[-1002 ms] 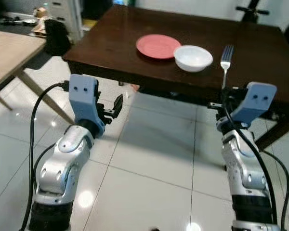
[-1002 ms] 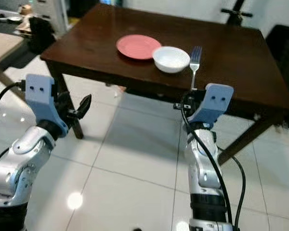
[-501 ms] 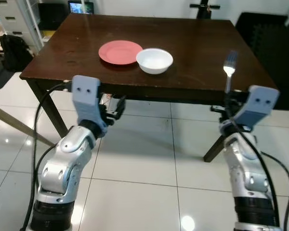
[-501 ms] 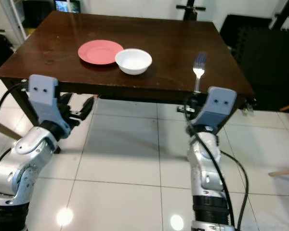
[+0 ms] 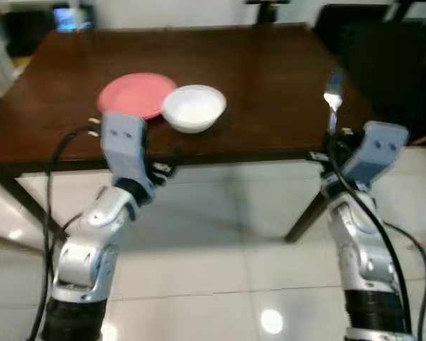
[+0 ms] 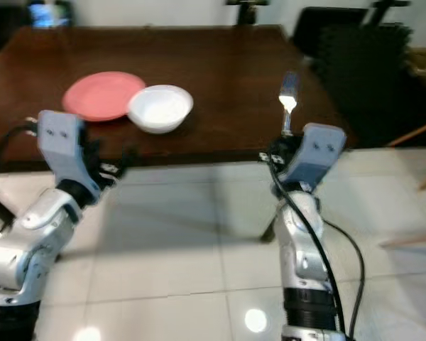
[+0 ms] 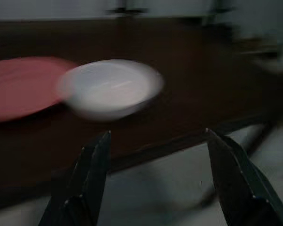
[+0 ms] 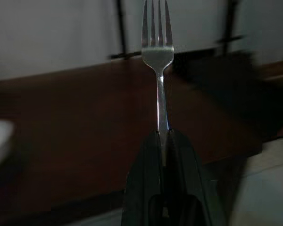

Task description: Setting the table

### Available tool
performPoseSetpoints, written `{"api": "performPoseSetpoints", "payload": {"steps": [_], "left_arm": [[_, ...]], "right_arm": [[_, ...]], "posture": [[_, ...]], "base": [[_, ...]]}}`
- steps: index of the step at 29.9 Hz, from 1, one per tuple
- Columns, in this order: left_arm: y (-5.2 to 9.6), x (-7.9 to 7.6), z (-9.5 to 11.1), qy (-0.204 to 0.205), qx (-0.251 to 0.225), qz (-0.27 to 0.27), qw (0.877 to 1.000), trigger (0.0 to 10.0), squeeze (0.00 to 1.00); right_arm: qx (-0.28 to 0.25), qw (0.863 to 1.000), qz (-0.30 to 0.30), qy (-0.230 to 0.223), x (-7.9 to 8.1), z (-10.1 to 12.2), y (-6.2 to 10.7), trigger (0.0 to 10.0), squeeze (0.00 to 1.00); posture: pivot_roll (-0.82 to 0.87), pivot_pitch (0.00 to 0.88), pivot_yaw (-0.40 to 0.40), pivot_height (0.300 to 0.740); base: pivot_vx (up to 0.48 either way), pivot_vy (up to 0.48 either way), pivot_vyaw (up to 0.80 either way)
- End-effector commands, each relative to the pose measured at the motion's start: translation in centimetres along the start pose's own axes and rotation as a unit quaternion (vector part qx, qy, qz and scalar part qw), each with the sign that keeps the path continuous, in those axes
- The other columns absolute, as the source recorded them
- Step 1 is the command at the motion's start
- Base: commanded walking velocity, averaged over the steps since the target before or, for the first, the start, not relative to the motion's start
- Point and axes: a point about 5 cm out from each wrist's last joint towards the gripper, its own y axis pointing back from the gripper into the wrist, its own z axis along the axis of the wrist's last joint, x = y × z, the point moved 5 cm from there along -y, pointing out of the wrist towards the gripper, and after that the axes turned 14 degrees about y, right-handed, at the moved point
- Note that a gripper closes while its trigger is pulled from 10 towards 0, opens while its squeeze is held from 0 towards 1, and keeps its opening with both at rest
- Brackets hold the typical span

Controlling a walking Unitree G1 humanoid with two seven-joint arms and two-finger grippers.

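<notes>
- Fork [image 8: 157,52] is clamped upright in right gripper [image 8: 163,137], right of frame centre, off table [image 5: 270,78] edge.
- Left gripper [image 7: 155,188] is spread, empty.
- Placement is best made beside bowl [image 5: 193,108] and plate [image 5: 133,94], handle lowered flat.

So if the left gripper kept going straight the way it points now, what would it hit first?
Probably the white bowl: it lies ahead of the open left gripper, past the table edge; the pink plate sits beside it. Depth is unclear.
</notes>
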Motion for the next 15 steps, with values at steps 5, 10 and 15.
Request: {"api": "performPoseSetpoints", "payload": {"steps": [5, 10, 15], "left_arm": [[1.0, 0.7, -0.5, -0.03, 0.007, 0.002, 1.0, 10.0, 0.0], [0.9, 0.6, -0.2, -0.055, -0.001, 0.002, 0.998, 10.0, 0.0], [1.0, 0.4, -0.5, -0.058, 0.0, 0.0, 0.998, 10.0, 0.0]], "right_arm": [[0.004, 1.0, 0.017, 0.002, 0.9, -0.4, 0.4, 10.0, 0.0], [0.0, 0.997, 0.079, -0.009, 3.2, -0.3, 0.7, 10.0, 0.0], [-0.004, 0.995, 0.099, -0.015, 4.2, -0.1, 0.8, 10.0, 0.0]], "posture": [[0.06, 0.203, 0.065, 0.74], [0.07, 0.202, 0.064, 0.74], [0.07, 0.2, 0.062, 0.74]], "base": [[0.468, 0.0, 0.0], [0.465, 0.0, 0.0], [0.465, 0.0, 0.26]]}}
